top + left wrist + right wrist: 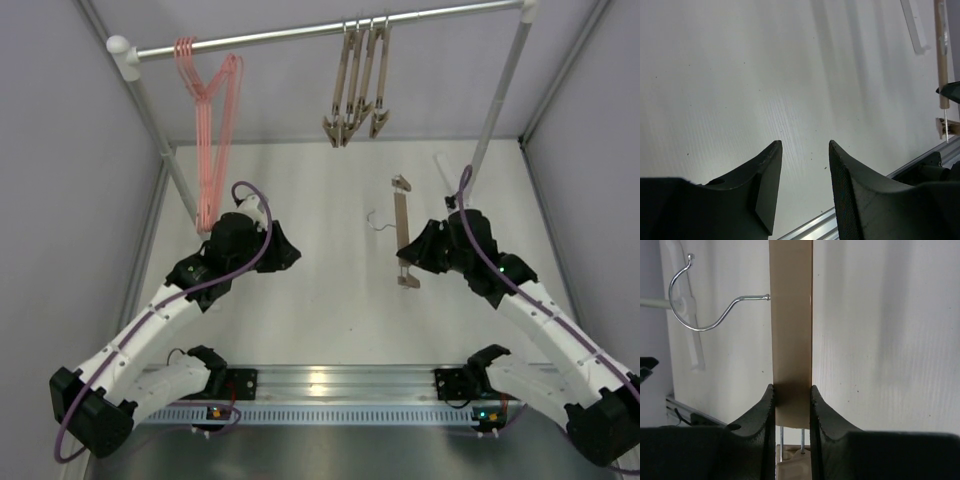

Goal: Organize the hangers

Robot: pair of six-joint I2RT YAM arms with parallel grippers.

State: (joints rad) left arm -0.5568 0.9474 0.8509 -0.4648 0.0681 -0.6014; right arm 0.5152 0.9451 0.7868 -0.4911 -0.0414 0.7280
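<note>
Tan wood marks the one hanger off the rail: a straight wooden bar hanger [402, 230] right of centre well above the white tabletop [330, 300], its length running from the far side toward the near side. My right jaws are pressed against its two long edges, pinching the bar [791, 315] close to its near clip end. The silver hook [695, 315] leaves the bar's left edge and curls away to the left. The bar does not rest on the tabletop but is held well clear of it.

Four more wooden bar hangers [358, 85] hang close together on the silver rail [300, 33], right of its middle, clip ends pointing down. A tight bundle of pink wire hangers [205, 140] hangs near the rail's left end, just beside the white corner post [120, 50], the lower tips reaching down toward my left arm [150, 330].

My left jaws stand spread, partly open and gripping no object, over the left half of the tabletop, well apart from the held hanger. In the left wrist view that hanger [943, 60] shows at the far right edge.
</note>
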